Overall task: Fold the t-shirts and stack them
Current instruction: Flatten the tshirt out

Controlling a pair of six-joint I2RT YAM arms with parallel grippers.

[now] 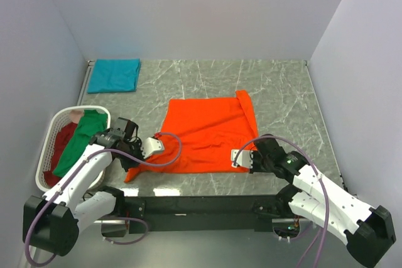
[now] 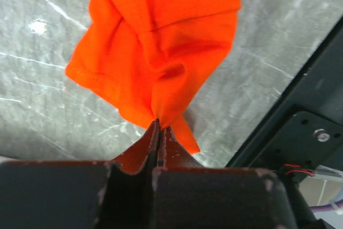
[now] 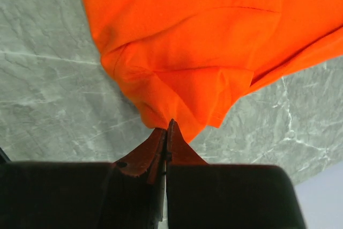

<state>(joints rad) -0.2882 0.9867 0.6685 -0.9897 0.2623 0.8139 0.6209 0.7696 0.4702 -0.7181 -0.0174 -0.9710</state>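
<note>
In both wrist views the orange t-shirt [image 2: 161, 36] runs off the picture's top edge. The corners of cloth nipped by the left claw [image 2: 159, 128] and the right claw [image 3: 168, 128] vanish between fingers pressed tight together. From above, the dark red t-shirt [image 1: 61, 142] lies largely buried under the green t-shirt [image 1: 78, 139] in the laundry basket [image 1: 44, 158], where a pale scrap [image 1: 76, 115] at the far end is too small to identify.

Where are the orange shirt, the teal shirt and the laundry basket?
orange shirt [image 1: 207, 133]: top view, its middle.
teal shirt [image 1: 114, 75]: top view, its middle.
laundry basket [image 1: 58, 117]: top view, far rim.
</note>
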